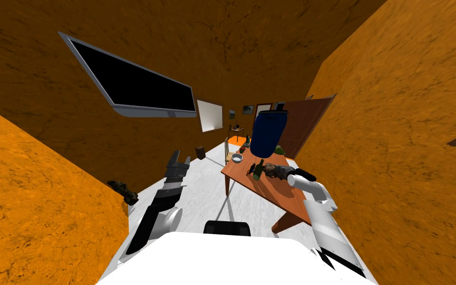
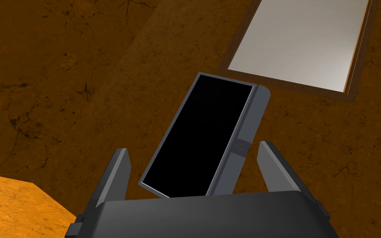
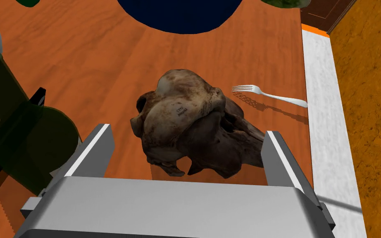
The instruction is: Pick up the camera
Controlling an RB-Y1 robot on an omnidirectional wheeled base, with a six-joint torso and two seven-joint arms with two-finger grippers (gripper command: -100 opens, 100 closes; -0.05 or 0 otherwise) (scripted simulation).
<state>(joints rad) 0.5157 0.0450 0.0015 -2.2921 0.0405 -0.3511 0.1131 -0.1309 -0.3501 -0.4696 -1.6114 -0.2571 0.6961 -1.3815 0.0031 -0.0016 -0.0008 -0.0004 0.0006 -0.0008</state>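
- The desk [image 3: 103, 62], of orange-brown wood, was seen to carry everything, and the right arm was reached out over it.
- A blue barrel [image 3: 181, 16] was stood beyond the camera, clear of the fingers.
- A dark green bottle [image 3: 28, 140] was stood just beside one finger of the right gripper [image 3: 187, 131]. It was judged likely to be tipped if the hand were swung sideways.
- The camera [image 3: 189, 128], drawn as a lumpy, mottled brown thing, was laid on the desk between the right fingers, which were spread and not yet pressed on it. Its uneven sides were judged apt to slip or twist out of the thin blades if gripped off-centre.
- The left gripper [image 2: 194, 147] was held raised, away from the desk, its fingers spread with nothing in them.
- A fork [image 3: 268, 96] was laid near the camera, towards the desk's edge, where it could be nudged off.
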